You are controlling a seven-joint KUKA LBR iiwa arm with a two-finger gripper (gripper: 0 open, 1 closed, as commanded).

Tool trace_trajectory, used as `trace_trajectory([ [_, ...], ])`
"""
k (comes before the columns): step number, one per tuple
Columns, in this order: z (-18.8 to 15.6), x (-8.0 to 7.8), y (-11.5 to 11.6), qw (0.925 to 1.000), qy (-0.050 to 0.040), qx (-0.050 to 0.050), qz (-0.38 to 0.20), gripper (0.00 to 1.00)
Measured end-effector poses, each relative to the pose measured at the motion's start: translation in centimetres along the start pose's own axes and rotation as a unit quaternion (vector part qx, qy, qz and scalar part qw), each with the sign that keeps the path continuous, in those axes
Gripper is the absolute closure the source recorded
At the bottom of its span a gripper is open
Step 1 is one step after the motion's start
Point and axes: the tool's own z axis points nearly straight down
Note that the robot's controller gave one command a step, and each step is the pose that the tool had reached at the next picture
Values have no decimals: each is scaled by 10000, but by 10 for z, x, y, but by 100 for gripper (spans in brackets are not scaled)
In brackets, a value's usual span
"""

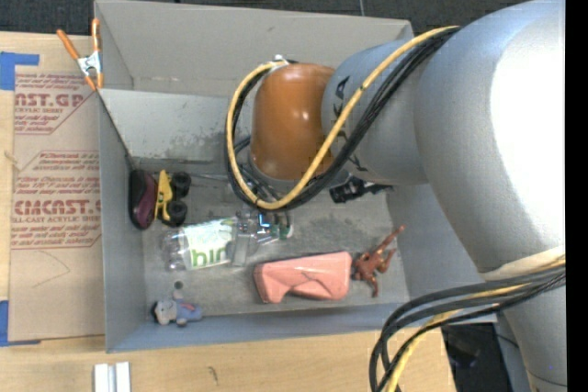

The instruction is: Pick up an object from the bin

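My gripper (262, 228) shows just below the orange wrist cover, near the middle of the bin floor. It hangs right over the cap end of a clear plastic bottle with a green and white label (204, 247), which lies on its side. Just in front of the gripper lies a pink smooth, solid piece (303, 277). To the right of that piece rests a small reddish-brown toy figure (377, 261).
At the bin's left wall lie a dark maroon oval thing (141, 198) and a yellow toy vehicle with black wheels (169, 195). A small grey and blue toy (175, 312) sits in the front left corner. The arm covers the bin's right and back.
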Motion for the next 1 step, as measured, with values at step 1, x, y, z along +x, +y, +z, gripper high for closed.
trace_trajectory([
  [1,14,32,-5,9994,22,20,-348,0],
])
